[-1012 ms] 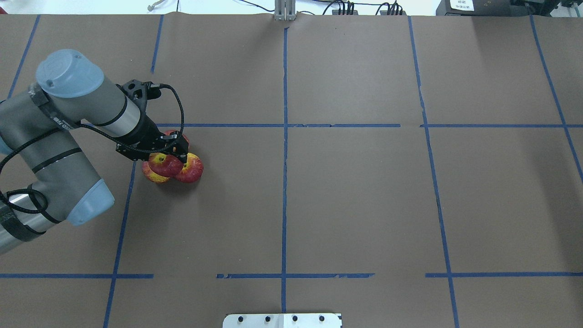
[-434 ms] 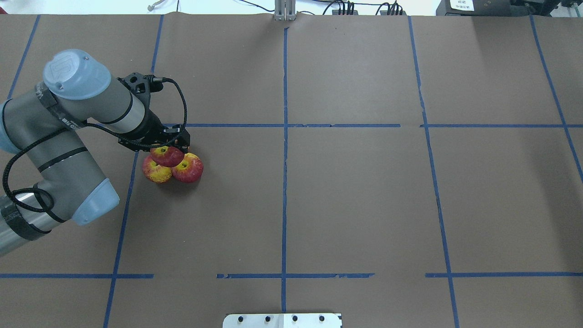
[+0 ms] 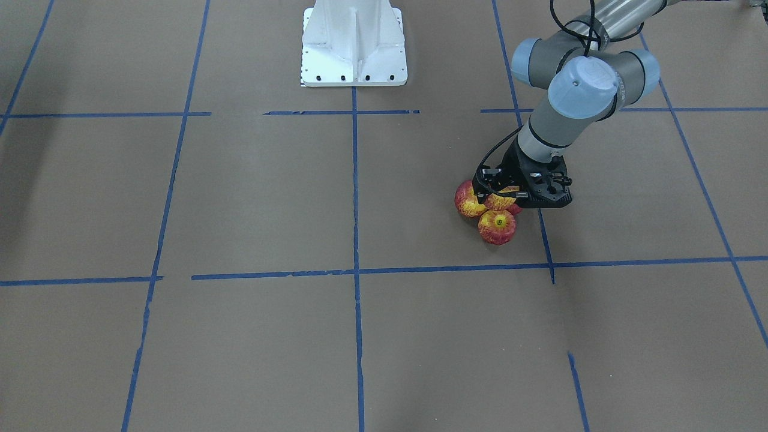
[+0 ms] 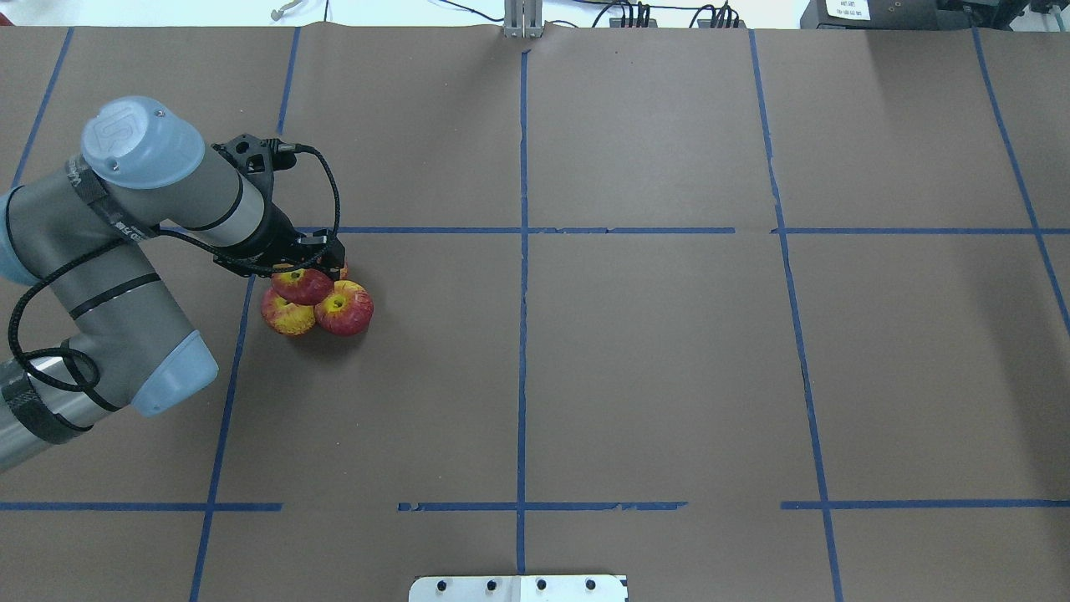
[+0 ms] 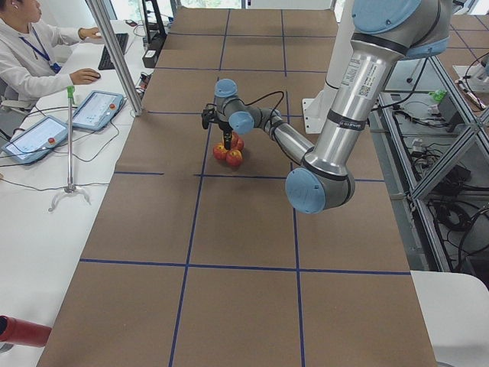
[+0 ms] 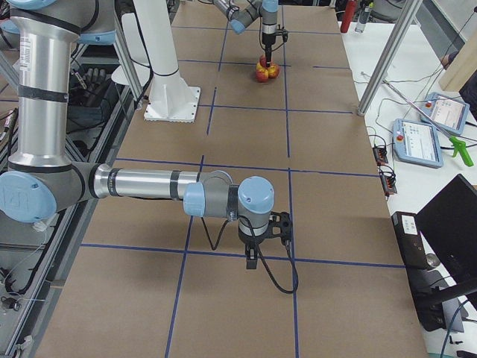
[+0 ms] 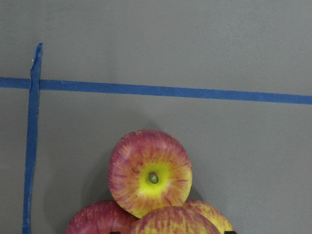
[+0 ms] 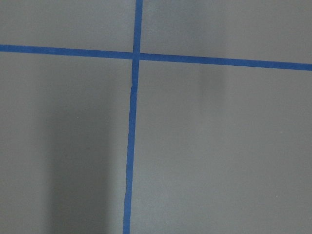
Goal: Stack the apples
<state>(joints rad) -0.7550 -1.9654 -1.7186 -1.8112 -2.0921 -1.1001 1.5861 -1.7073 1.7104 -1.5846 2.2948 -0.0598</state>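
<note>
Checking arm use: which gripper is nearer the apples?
Left. The left gripper is directly over the apples; the right gripper hangs far away from them.

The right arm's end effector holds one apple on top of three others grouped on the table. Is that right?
No: it is the left arm, entering at the overhead view's left. Its end effector holds one apple atop three others.

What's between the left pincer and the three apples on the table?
A fourth apple, under the left pincer and on top of the three apples; overhead view shows it.
</note>
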